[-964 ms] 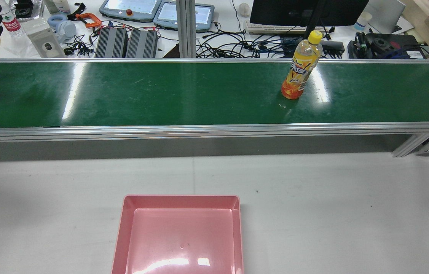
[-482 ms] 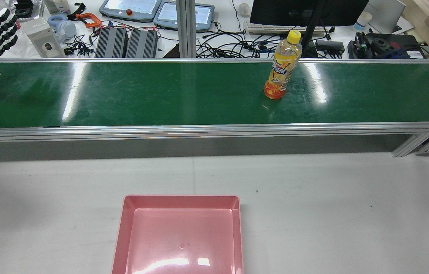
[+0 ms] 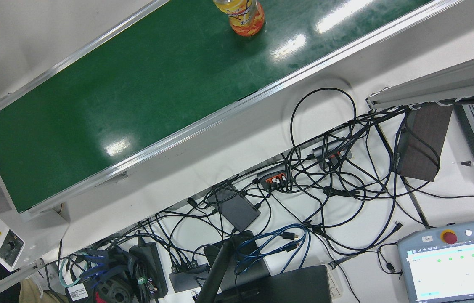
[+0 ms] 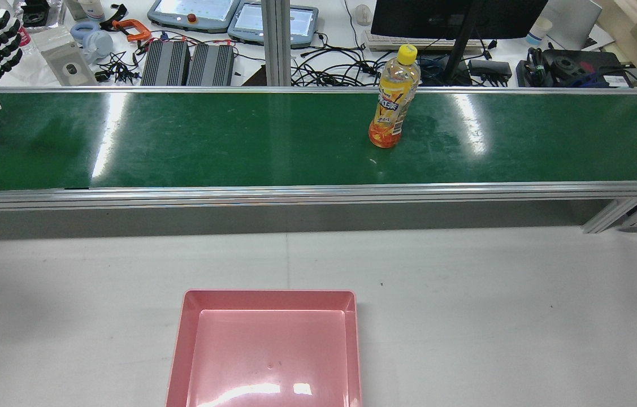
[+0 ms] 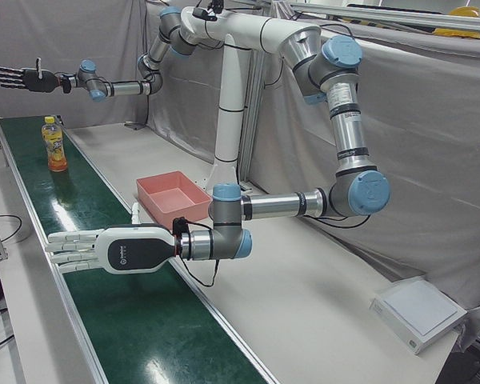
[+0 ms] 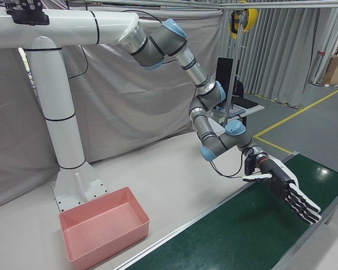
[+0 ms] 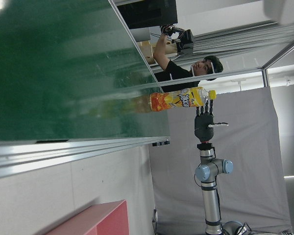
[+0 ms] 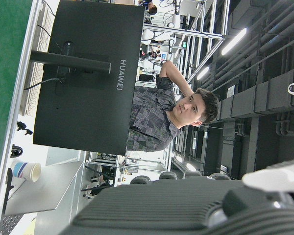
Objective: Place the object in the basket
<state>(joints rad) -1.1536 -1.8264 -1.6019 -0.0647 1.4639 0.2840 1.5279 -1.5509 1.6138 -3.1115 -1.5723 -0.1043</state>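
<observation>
Open left hand [image 6: 286, 190] above belt [image 6: 253, 230]

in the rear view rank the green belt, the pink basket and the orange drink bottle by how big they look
1. Green conveyor belt, spanning the whole view.
2. Pink plastic basket, though it sits nearest the camera.
3. Yellow-capped orange drink bottle, standing upright farther away.

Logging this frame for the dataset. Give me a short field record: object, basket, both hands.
object: bottle with yellow cap, upright on the green belt
basket: pink basket, nothing in it, on the white table near the robot
left hand: left hand open, fingers spread, over the belt, holding nothing
right hand: right hand open, raised beyond the bottle, holding nothing
task state: bottle not yet grasped
</observation>
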